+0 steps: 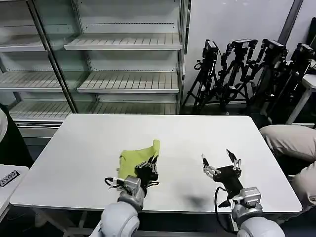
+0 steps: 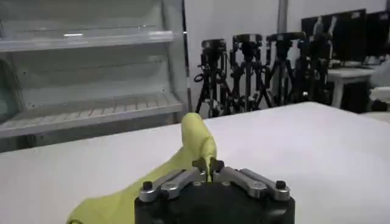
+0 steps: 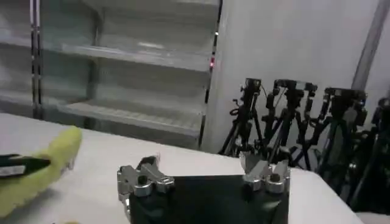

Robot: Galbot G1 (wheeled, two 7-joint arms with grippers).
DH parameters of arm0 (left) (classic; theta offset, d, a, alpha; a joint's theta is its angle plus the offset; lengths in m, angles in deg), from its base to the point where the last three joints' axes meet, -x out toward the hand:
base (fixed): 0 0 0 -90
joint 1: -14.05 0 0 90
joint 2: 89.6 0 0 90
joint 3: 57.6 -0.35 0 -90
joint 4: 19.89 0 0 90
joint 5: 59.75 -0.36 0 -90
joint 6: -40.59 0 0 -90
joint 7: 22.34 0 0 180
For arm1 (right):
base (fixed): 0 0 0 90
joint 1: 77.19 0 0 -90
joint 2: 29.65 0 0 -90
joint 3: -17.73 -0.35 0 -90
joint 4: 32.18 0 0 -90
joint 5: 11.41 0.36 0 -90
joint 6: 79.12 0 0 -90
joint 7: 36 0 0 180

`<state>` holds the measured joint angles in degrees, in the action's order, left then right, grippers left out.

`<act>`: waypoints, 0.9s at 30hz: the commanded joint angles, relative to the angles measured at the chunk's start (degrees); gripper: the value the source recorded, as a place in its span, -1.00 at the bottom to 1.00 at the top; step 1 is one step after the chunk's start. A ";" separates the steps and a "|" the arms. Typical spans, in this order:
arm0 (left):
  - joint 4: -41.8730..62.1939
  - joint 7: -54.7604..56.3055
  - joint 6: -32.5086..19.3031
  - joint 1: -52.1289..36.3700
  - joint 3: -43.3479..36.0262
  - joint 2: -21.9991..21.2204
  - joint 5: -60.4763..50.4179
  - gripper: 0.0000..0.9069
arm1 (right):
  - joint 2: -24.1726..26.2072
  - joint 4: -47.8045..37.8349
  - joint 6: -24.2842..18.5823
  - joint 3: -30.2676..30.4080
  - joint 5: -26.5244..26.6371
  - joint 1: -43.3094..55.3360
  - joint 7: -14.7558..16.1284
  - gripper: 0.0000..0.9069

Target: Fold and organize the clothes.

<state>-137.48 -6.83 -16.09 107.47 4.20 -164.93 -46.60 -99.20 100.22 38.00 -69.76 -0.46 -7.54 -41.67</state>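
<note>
Left gripper [image 1: 149, 164] pinched shut on near edge of lime shirt [image 1: 137, 157], bundle running forward and slightly rightward from its fingertips; right gripper [image 1: 220, 165] spread open, empty, well apart to shirt's right.

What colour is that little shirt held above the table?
Plain lime yellow-green shirt; clearest in the head view.

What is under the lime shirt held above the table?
The shirt is held bunched above the white table; the left pincer is shut on its edge. Whatever its folds cover is hidden.
</note>
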 commanded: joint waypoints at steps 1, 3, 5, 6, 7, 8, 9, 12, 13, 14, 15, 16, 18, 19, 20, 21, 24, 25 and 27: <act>5.45 5.56 -0.28 -7.15 -5.62 -5.80 8.23 1.00 | 1.21 -1.97 1.21 -2.69 3.10 6.25 1.46 1.00; 5.23 5.71 -0.32 -8.03 -5.77 -6.34 9.14 1.00 | 1.32 -2.32 1.05 -2.79 3.31 6.53 1.28 1.00; 4.83 5.77 -0.82 -9.36 -5.54 -6.72 10.30 1.00 | 1.58 -2.85 0.47 -2.86 3.14 6.78 1.46 1.00; 4.65 5.98 -0.92 -9.71 -5.46 -6.82 10.77 1.00 | 1.62 -2.92 0.47 -2.85 3.17 6.83 1.48 1.00; 4.26 6.05 -1.26 -10.17 -5.15 -6.80 11.70 1.00 | 1.66 -3.02 0.48 -2.85 3.19 6.88 1.47 1.00; 3.63 6.04 -1.25 -10.73 -4.77 -6.69 11.91 1.00 | 1.68 -3.10 0.48 -2.85 3.19 6.90 1.49 1.00; 3.18 6.03 -1.25 -10.88 -4.50 -6.44 11.90 1.00 | 1.68 -3.34 0.49 -2.93 3.18 6.95 1.59 1.00; 1.33 5.15 -1.53 -11.71 -0.91 -3.85 11.15 1.00 | 1.57 -3.82 0.43 -3.11 3.13 7.08 1.63 1.00; 0.67 4.68 -1.54 -11.77 0.49 -2.38 10.34 1.00 | 1.52 -4.13 0.34 -3.22 3.11 7.14 1.74 1.00; 0.41 3.15 -1.93 -11.19 3.35 -0.05 8.88 1.00 | 1.49 -4.37 0.29 -3.28 3.11 7.30 1.85 1.00; 0.73 1.30 -2.57 -10.44 6.02 2.07 7.63 1.00 | 1.46 -4.52 0.27 -3.29 3.13 7.39 1.84 1.00; 1.57 -2.41 -3.54 -9.22 9.19 4.47 4.27 1.00 | 1.39 -4.68 0.19 -3.28 3.13 7.49 1.87 1.00; 4.12 -7.68 -5.90 -6.51 16.12 9.19 -1.26 1.00 | 1.12 -5.69 -0.38 -3.07 3.12 8.00 2.12 1.00; 5.54 -10.47 -8.01 -4.38 20.07 11.77 -2.38 1.00 | 1.00 -6.18 -0.65 -2.92 3.11 8.17 2.24 1.00; 6.55 -14.04 -9.38 -2.14 24.33 13.85 -3.12 1.00 | 0.75 -6.91 -1.12 -2.62 3.07 8.60 2.46 1.00; 6.95 -15.02 -9.66 -0.60 26.44 14.90 -2.90 1.00 | 0.63 -7.40 -1.22 -2.21 3.06 8.86 2.50 1.00; 8.02 -16.82 -12.24 2.33 31.31 15.96 -2.62 1.00 | 0.01 -8.84 -1.67 -0.96 2.97 9.81 2.53 1.00; 8.21 -16.92 -12.81 3.44 32.00 15.86 -2.65 1.00 | -0.26 -9.61 -1.99 -0.33 2.87 10.25 2.49 1.00; 8.38 -17.32 -14.51 4.79 32.94 15.38 -2.59 1.00 | -0.46 -10.33 -2.36 0.37 2.63 10.76 2.57 1.00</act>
<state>-132.53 -12.99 -22.66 103.32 17.99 -158.53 -44.22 -99.04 93.87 36.94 -71.53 2.20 0.87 -39.48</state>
